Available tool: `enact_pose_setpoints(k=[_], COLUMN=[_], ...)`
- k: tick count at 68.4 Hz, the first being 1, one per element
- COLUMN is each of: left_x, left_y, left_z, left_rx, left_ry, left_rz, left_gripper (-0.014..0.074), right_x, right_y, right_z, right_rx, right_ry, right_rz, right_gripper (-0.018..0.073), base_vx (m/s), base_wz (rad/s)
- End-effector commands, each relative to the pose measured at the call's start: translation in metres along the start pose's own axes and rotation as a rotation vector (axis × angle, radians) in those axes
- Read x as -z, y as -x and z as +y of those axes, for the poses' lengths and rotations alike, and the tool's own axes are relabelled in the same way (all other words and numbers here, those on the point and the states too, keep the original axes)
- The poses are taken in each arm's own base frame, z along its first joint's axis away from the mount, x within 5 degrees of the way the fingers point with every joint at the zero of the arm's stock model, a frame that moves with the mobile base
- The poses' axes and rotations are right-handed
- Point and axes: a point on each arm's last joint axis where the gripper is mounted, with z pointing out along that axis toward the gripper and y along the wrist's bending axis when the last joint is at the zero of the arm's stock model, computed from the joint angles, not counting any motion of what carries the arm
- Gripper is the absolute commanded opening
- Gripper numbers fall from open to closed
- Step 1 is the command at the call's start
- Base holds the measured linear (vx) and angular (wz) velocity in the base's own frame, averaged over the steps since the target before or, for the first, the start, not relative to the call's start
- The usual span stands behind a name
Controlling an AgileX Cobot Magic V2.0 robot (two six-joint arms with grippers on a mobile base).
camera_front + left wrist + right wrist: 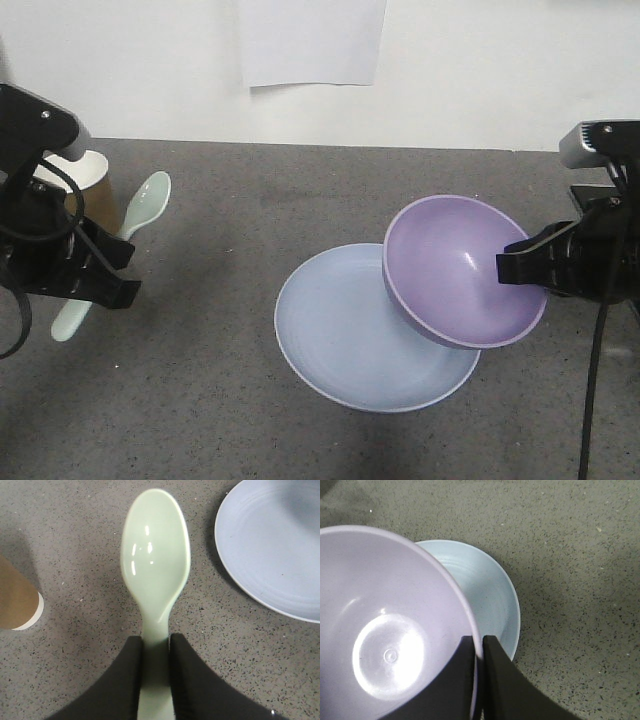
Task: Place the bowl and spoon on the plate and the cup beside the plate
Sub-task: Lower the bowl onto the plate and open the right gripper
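My right gripper is shut on the right rim of the lavender bowl, holding it tilted in the air over the right part of the pale blue plate. In the right wrist view one finger sits inside the bowl and one outside, with the plate below. My left gripper is shut on the handle of the mint-green spoon, scoop pointing away. The spoon is at the far left, next to the brown cup, which my left arm partly hides.
The dark speckled table runs back to a white wall carrying a sheet of paper. In the left wrist view the cup's base is left of the spoon and the plate's edge is at the upper right.
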Motion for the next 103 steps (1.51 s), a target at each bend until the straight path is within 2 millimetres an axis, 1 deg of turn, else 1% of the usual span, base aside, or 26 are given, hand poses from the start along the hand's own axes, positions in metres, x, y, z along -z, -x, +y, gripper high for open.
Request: enact_pose_setpoints(k=[1, 15, 17, 25, 33, 39, 49, 66, 78, 83, 90, 98, 103], left_x=[0.013, 0.013, 0.013, 0.013, 0.013, 0.013, 0.013, 0.013, 0.013, 0.013, 0.013, 0.013, 0.014], left_y=[0.011, 0.011, 0.011, 0.011, 0.011, 0.011, 0.011, 0.011, 0.011, 0.011, 0.011, 0.011, 0.013], left_z=[0.0, 0.0, 0.0, 0.0, 0.0, 0.0, 0.0, 0.0, 0.0, 0.0, 0.0, 0.0, 0.0], left_rx=[0.008, 0.008, 0.008, 0.008, 0.008, 0.008, 0.008, 0.008, 0.008, 0.008, 0.008, 0.008, 0.008], left_ry=[0.002, 0.002, 0.002, 0.002, 0.002, 0.002, 0.002, 0.002, 0.002, 0.002, 0.002, 0.002, 0.004], left_rz=[-0.107, -0.107, -0.107, -0.107, -0.107, -0.107, -0.107, -0.107, -0.107, -0.107, -0.107, -0.107, -0.12], left_gripper=[0.0076, 0.0076, 0.0076, 0.0076, 0.0076, 0.0076, 0.0076, 0.0076, 0.0076, 0.0076, 0.0076, 0.0076, 0.0076], right_x=[0.002, -0.028, -0.036, -0.058, -0.082, -0.097, -0.112, -0.121, -0.127, -0.129, -0.125, -0.114, -0.106], right_y=[0.023, 0.047, 0.049, 0.057, 0.058, 0.056, 0.052, 0.049, 0.047, 0.046, 0.048, 0.052, 0.054], right_z=[0.002, 0.0, 0.0, 0.007, 0.012, 0.011, 0.008, 0.006, 0.005, 0.004, 0.005, 0.007, 0.008], right_rx=[0.023, 0.039, 0.044, 0.095, 0.112, 0.12, 0.11, 0.104, 0.1, 0.099, 0.089, 0.106, 0.11], right_ry=[0.01, 0.041, 0.043, 0.043, 0.035, 0.02, 0.015, 0.012, 0.012, 0.012, 0.011, 0.011, 0.008], right_rz=[-0.05, 0.071, 0.09, 0.132, 0.193, 0.236, 0.264, 0.28, 0.297, 0.303, 0.293, 0.263, 0.25], right_gripper=[-0.0003, -0.0003, -0.0003, -0.0003, -0.0003, -0.0003, -0.0003, 0.0015, 0.0067, 0.0102, 0.0182, 0.0298, 0.0354], base_vx=[0.0, 0.0, 0.0, 0.0, 0.0, 0.0, 0.0, 0.0, 0.0, 0.0, 0.0, 0.0, 0.0], base_wz=[0.0, 0.0, 0.0, 0.0, 0.0, 0.0, 0.0, 0.0, 0.0, 0.0, 0.0, 0.0, 0.0])
